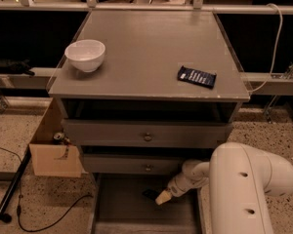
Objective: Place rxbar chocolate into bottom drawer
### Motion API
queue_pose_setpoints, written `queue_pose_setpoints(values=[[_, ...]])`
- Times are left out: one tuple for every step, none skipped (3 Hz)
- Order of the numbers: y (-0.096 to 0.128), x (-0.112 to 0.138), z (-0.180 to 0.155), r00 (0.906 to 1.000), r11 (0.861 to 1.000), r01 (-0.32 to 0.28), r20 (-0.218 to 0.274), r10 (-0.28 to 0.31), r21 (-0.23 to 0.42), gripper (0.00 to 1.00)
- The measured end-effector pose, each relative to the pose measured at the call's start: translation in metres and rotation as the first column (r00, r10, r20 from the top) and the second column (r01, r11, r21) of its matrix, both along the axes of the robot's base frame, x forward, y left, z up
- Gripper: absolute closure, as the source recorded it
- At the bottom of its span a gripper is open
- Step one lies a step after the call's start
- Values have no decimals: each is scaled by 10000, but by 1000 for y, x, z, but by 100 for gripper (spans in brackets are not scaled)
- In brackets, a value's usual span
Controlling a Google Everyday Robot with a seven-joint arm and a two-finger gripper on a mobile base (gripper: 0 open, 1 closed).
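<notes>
The bottom drawer is pulled out at the foot of the grey cabinet, a wide shallow tray. My gripper reaches in from the right, over the drawer's right half. It is shut on the rxbar chocolate, a small black bar that sticks out to the left of the fingertips, low over the drawer floor. Whether the bar touches the floor cannot be told. My white arm fills the lower right.
A dark blue wrapped bar and a white bowl sit on the cabinet top. Two upper drawers with round knobs are shut. A cardboard box and cables lie on the floor at the left.
</notes>
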State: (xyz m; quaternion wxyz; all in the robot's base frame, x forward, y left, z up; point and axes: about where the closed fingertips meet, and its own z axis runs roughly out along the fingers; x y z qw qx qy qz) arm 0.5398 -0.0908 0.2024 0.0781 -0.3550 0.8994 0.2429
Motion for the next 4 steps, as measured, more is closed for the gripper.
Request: queue_pose_setpoints(values=[[3,-6,-1,9999,10000,-48,-94,49,25,100],[10,-32,0,9994,9998,-180,-284,183,132,100],[14,-87,-5,9997,9998,-144,-203,147,157,100],[18,-130,-15,9968,9993,-350,-713,358,135,100]])
